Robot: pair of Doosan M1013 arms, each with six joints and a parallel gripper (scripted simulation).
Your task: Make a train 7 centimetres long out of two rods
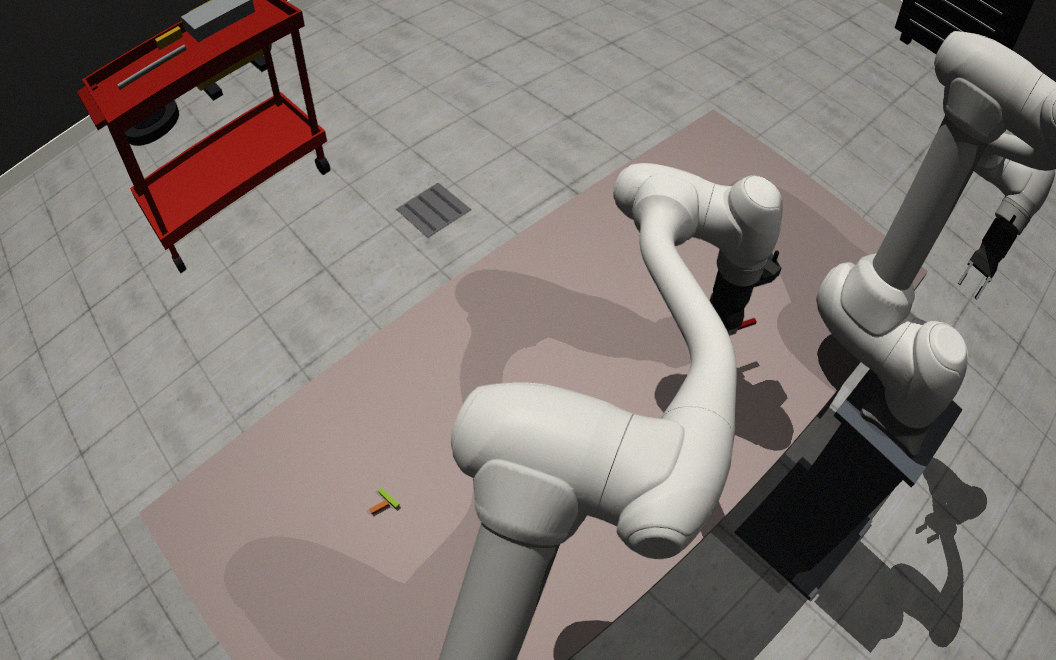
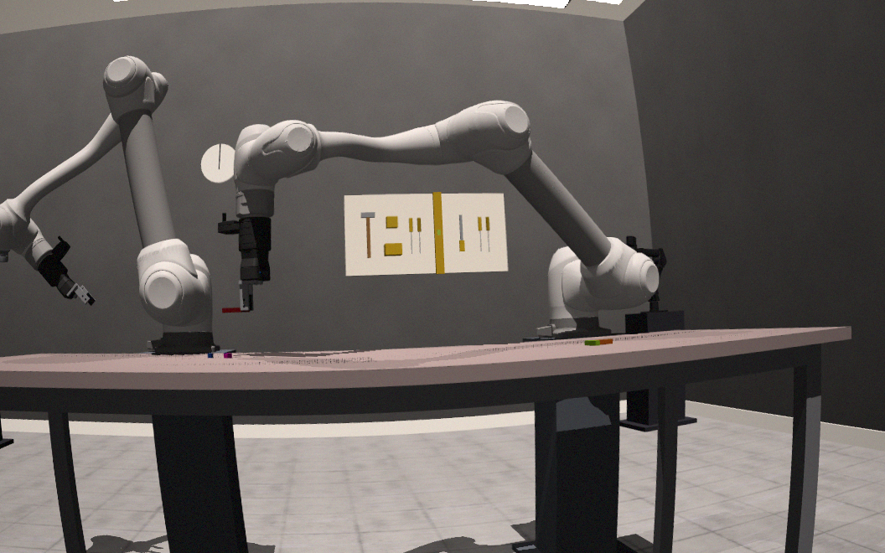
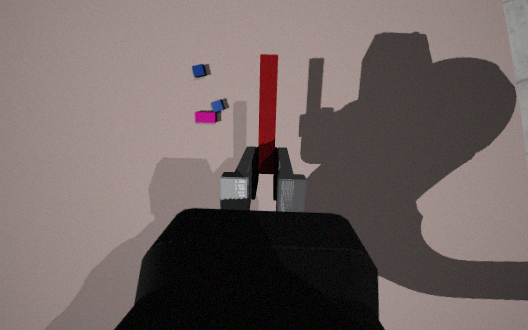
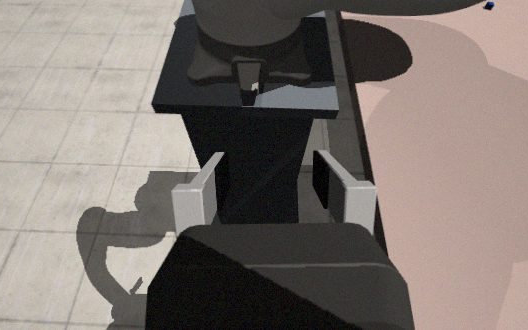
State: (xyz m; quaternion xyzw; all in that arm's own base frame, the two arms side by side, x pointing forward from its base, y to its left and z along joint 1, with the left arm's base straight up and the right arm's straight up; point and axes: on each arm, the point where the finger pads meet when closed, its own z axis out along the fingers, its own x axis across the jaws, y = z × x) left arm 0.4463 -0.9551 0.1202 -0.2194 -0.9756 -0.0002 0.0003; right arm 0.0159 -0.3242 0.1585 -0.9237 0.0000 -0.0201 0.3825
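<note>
My left gripper [image 1: 732, 329] [image 2: 246, 307] [image 3: 266, 163] is shut on one end of a red rod [image 1: 748, 324] [image 2: 231, 310] [image 3: 268, 95], held level above the table. In the left wrist view, a magenta rod [image 3: 205, 117] [image 2: 227, 354] lies with one blue rod [image 3: 218, 105] at its corner and another blue rod [image 3: 199, 70] apart. The left arm hides these in the top view. A lime rod [image 1: 388, 498] [image 2: 591, 343] and an orange rod [image 1: 378, 508] [image 2: 606, 341] lie in a T, touching or nearly so. My right gripper [image 1: 970, 288] [image 2: 92, 300] [image 4: 270, 168] is open and empty, off the table.
The pinkish table [image 1: 286, 426] [image 2: 432, 376] [image 4: 451, 210] carries the rods. The right arm's pedestal [image 1: 819, 483] [image 4: 251, 165] stands beside its long edge. The left arm reaches over the table's middle. A red cart [image 1: 229, 172] stands on the floor away from the table.
</note>
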